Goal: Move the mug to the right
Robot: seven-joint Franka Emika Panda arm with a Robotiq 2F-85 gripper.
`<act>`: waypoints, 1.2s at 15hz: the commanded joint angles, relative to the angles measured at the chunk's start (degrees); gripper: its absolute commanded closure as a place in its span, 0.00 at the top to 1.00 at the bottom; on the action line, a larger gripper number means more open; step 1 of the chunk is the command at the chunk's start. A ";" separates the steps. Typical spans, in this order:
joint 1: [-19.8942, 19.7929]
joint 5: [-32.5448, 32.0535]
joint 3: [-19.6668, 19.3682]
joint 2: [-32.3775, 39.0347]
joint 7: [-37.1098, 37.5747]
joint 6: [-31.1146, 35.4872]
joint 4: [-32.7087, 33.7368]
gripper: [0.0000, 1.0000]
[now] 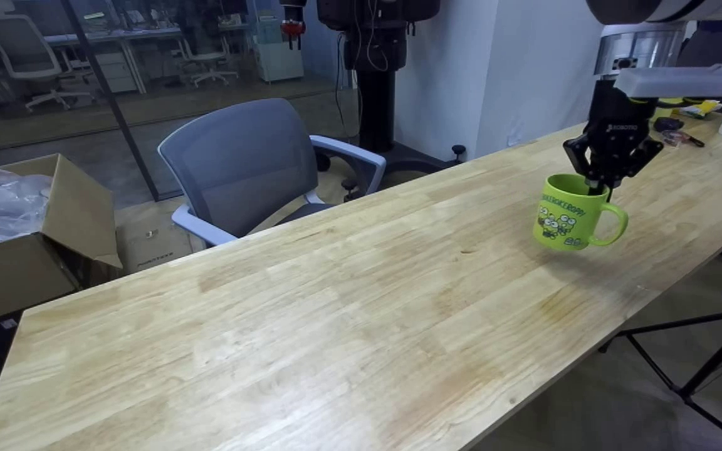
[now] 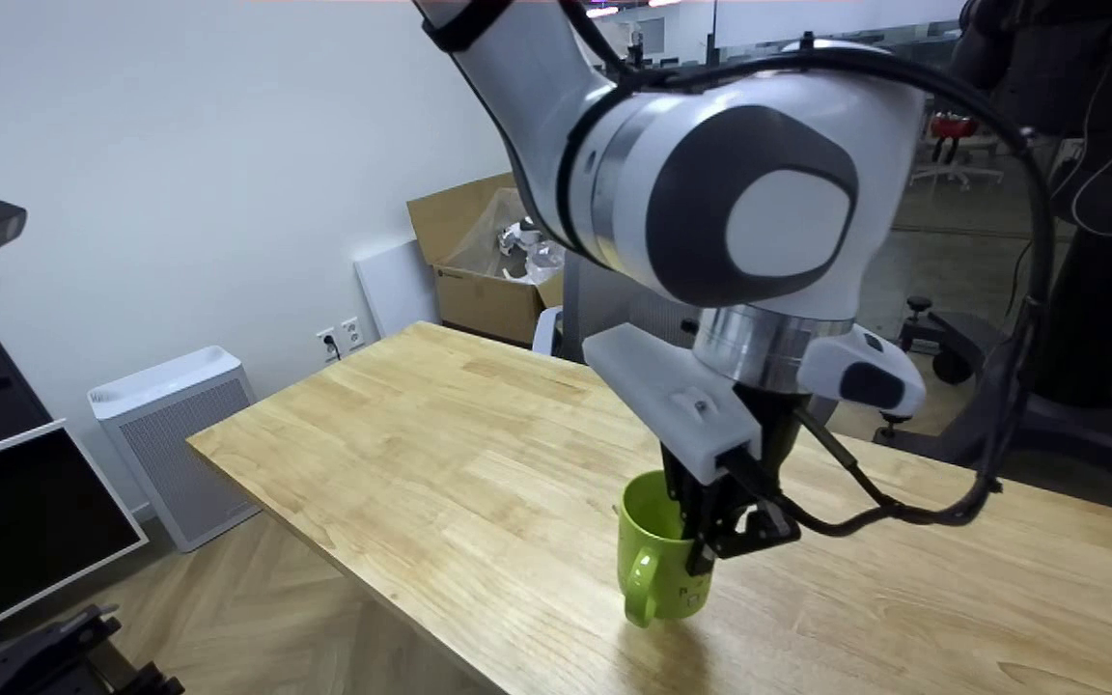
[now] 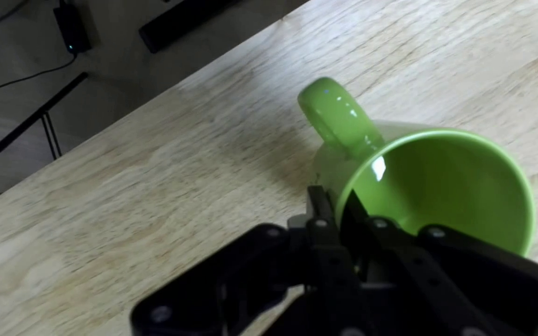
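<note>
Toward the right of the wooden table [image 1: 336,313], in an exterior view, the gripper [image 1: 602,187] pinches the lime-green mug [image 1: 565,220] by its rim; beyond the far edge stands a grey chair [image 1: 239,166], a cardboard box [image 1: 13,272] farther left, a glass partition [image 1: 113,105] behind.

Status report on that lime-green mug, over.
Jaws shut on lime-green printed mug; mug apparently held above pale wooden table; no obstacle visible beside mug.

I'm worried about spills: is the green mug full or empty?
Apparently empty: in the wrist view the green mug shows only bare green inside, with no liquid visible, though the hand hides part of it.
</note>
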 commanded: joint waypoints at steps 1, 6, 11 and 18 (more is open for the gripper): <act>-1.33 -0.18 -2.06 2.59 0.86 -2.02 4.43 0.03; -2.28 -0.74 -3.93 5.42 1.91 -1.59 6.85 0.03; -2.41 -0.99 -5.01 6.83 2.70 -1.02 7.58 0.03; -2.52 -1.15 -5.92 7.90 3.85 0.82 7.40 0.03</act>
